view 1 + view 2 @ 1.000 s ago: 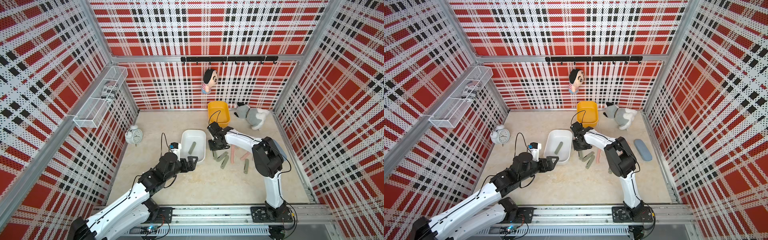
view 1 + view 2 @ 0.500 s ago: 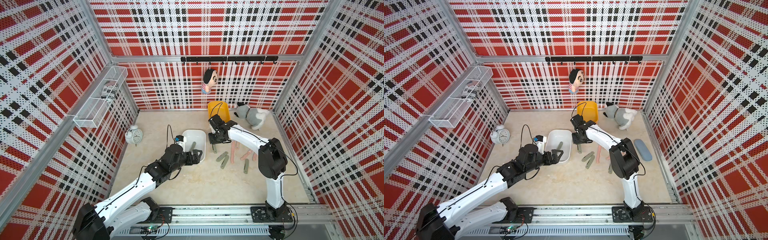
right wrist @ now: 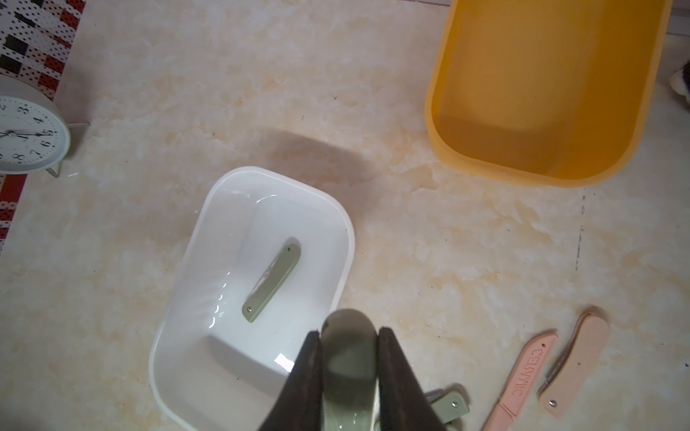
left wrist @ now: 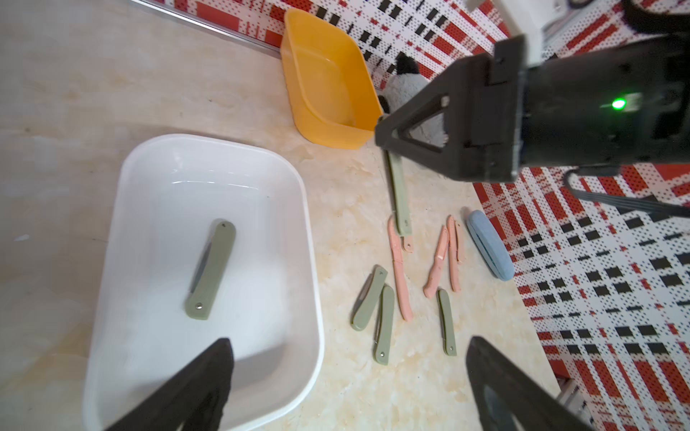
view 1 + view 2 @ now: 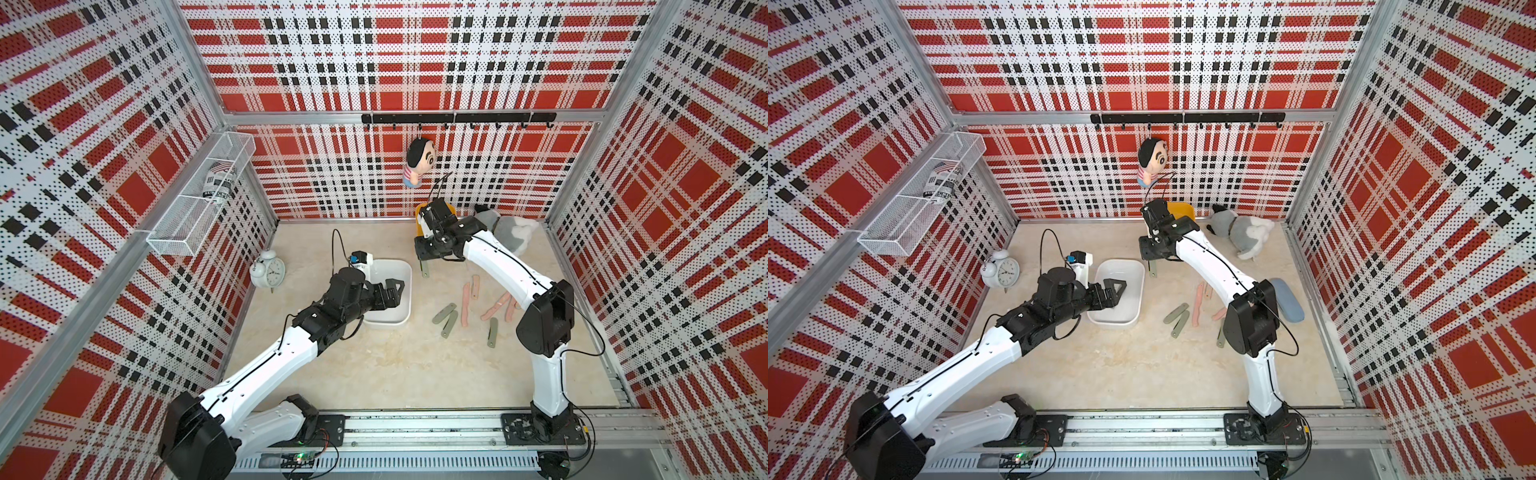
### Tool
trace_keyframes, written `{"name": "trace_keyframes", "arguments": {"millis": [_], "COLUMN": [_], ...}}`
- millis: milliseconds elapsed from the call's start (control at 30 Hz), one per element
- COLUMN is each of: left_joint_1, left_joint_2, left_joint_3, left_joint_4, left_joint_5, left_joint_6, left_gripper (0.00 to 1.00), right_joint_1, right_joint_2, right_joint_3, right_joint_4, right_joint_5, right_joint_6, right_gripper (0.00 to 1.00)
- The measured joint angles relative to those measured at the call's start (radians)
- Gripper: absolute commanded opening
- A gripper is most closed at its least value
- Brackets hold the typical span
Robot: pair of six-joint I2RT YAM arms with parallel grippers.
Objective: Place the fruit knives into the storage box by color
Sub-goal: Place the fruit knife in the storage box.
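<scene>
Sage-green fruit knife [image 3: 347, 358] in right gripper [image 3: 349, 334], near white storage box [image 3: 347, 239].

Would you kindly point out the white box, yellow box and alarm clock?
white box [image 4: 138, 224]: left wrist view, inner wall.
yellow box [image 3: 470, 82]: right wrist view, inner wall.
alarm clock [image 5: 271, 273]: a top view, dial.

Bright, even overhead light, soft shadows, glints in white box [image 3: 194, 276], wrist-view foreground blurred, top-view edges bowed.

We've got one green knife [image 4: 211, 269] lying in the white box [image 4: 209, 141], and the right claw [image 4: 384, 143] pinches a second green knife [image 4: 401, 197] by its end, pink knives [image 4: 401, 283] loose on the desk [image 4: 74, 93].
</scene>
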Motion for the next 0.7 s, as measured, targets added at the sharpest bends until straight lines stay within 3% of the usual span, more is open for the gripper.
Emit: {"name": "trace_keyframes", "arguments": {"millis": [233, 700], "left_joint_1": [0.071, 0.073], "left_joint_2": [-0.075, -0.116], "left_joint_3": [-0.096, -0.223], "left_joint_4": [-0.008, 0.006], "left_joint_5": [0.037, 0.068], "left_joint_6": [0.005, -0.014], "left_gripper": [0.99, 0.99], "right_joint_1": [0.071, 0.148], "right_joint_2": [0.095, 0.234], "right_joint_3": [0.071, 0.067], "right_joint_4": [-0.004, 0.114], "right_joint_5": [-0.043, -0.198], "right_joint_6": [0.015, 0.136], "right_gripper": [0.19, 0.19]}}
